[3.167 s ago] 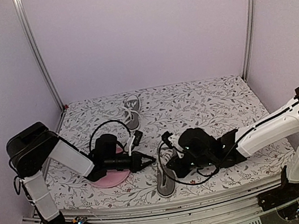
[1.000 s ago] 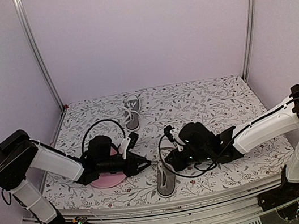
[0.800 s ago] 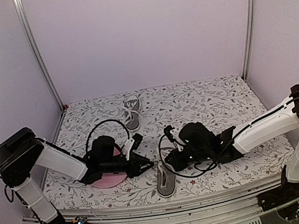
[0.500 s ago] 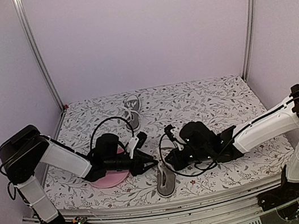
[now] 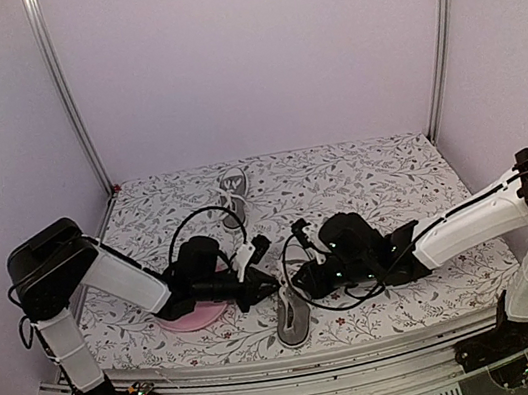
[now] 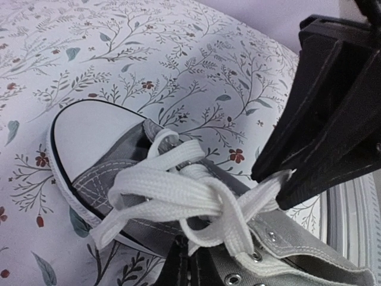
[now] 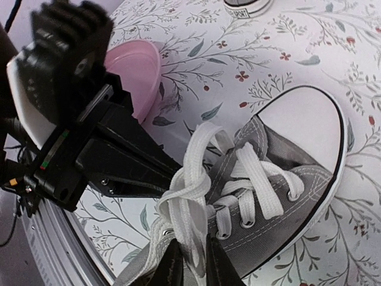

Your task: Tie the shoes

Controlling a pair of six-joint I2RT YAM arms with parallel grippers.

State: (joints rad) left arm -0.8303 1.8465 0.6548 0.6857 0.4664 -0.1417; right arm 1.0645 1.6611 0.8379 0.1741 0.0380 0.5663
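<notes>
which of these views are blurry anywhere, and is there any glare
top external view: soft even lilac light, no glare, sharp; left wrist view: laces and shoe sharp, the left gripper at the bottom edge blurred, dark right gripper shows little detail; right wrist view: laces crisp, right gripper at the bottom edge out of focus

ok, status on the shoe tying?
Left pincer shut on lace. Right pincer opening around lace. Near shoe knot crossed, no bow. Pink plate beside, not blocking.

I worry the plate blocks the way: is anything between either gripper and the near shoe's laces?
Nothing visible. The left gripper and the right gripper both have their jaws on the laces of the near shoe. The plate lies off to the side, behind the left gripper, not between.
</notes>
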